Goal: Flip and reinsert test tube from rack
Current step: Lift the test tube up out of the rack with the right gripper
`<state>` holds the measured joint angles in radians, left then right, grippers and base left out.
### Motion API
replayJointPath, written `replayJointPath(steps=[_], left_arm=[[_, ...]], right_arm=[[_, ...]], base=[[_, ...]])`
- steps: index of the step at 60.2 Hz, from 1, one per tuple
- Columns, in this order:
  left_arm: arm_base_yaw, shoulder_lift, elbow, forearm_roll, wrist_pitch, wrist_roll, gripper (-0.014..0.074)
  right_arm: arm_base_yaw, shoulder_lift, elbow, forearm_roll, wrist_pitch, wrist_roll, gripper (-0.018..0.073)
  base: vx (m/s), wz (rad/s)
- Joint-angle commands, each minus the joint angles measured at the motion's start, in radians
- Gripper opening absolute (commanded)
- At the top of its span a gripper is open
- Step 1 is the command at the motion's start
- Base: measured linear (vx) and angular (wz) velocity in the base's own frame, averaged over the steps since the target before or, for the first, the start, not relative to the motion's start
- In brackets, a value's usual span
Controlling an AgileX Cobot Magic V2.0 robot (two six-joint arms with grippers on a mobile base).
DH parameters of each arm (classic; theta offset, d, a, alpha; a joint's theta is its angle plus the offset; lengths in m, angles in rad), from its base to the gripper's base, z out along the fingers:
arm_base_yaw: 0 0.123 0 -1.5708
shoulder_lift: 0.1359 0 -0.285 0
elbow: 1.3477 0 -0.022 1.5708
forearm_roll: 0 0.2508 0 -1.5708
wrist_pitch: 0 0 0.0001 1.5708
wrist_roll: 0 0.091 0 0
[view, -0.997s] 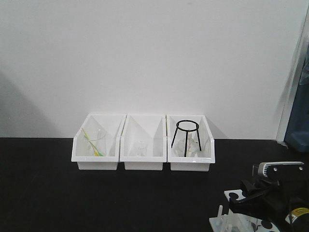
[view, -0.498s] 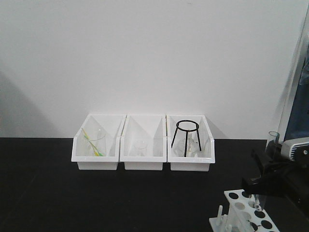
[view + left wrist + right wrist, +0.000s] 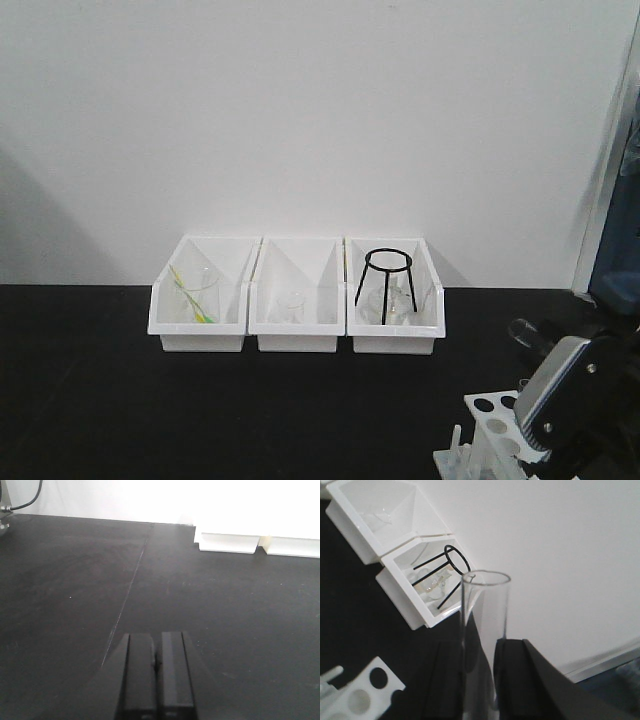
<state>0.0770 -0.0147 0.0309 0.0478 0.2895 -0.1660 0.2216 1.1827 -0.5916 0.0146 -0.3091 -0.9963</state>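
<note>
My right gripper (image 3: 480, 680) is shut on a clear glass test tube (image 3: 484, 630). The tube runs between the two black fingers, its open mouth pointing away from the wrist. In the front view the right arm (image 3: 560, 390) is tilted at the lower right, and the tube's mouth (image 3: 522, 332) sticks out up and to the left above the white rack (image 3: 490, 430). The rack's holed top plate also shows at the lower left of the right wrist view (image 3: 365, 690). My left gripper (image 3: 157, 672) is shut and empty, low over the black table.
Three white bins (image 3: 297, 295) stand in a row at the back by the wall. The left holds a beaker with a yellow-green stick, the middle a small glass, the right a black wire tripod (image 3: 386, 283). A pale seam (image 3: 127, 590) crosses the black tabletop.
The right arm lifted the tube out of the rack and has tilted, so the tube now points up and to the left. The left arm has not moved.
</note>
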Motion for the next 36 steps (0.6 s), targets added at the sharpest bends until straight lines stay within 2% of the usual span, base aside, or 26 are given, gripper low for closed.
replayJointPath(steps=[1, 8, 14, 20, 28, 36], left_arm=[[-0.007, -0.013, 0.001, -0.004, -0.087, 0.0, -0.0006], [-0.007, -0.013, 0.001, -0.004, -0.087, 0.0, -0.0006], [-0.007, -0.013, 0.001, -0.004, -0.087, 0.0, -0.0006], [-0.007, -0.013, 0.001, -0.004, -0.087, 0.0, -0.0006], [-0.007, -0.013, 0.001, -0.004, -0.087, 0.0, -0.0006], [-0.007, -0.013, 0.001, -0.004, -0.087, 0.0, -0.0006]], right_arm=[[-0.001, -0.025, -0.031, -0.031, -0.079, -0.166, -0.0008], [-0.001, -0.025, -0.031, -0.028, -0.083, -0.306, -0.0008], [-0.001, -0.025, -0.031, 0.011, -0.086, -0.279, -0.0008], [-0.001, -0.025, -0.031, 0.127, -0.124, -0.139, -0.0008], [-0.001, -0.025, -0.031, 0.306, -0.193, 0.146, -0.0008], [-0.001, -0.025, -0.031, 0.382, -0.238, 0.438, -0.0008]], base=[[0.0, 0.0], [0.0, 0.0], [0.0, 0.0], [0.0, 0.0], [0.0, 0.0], [0.0, 0.0]])
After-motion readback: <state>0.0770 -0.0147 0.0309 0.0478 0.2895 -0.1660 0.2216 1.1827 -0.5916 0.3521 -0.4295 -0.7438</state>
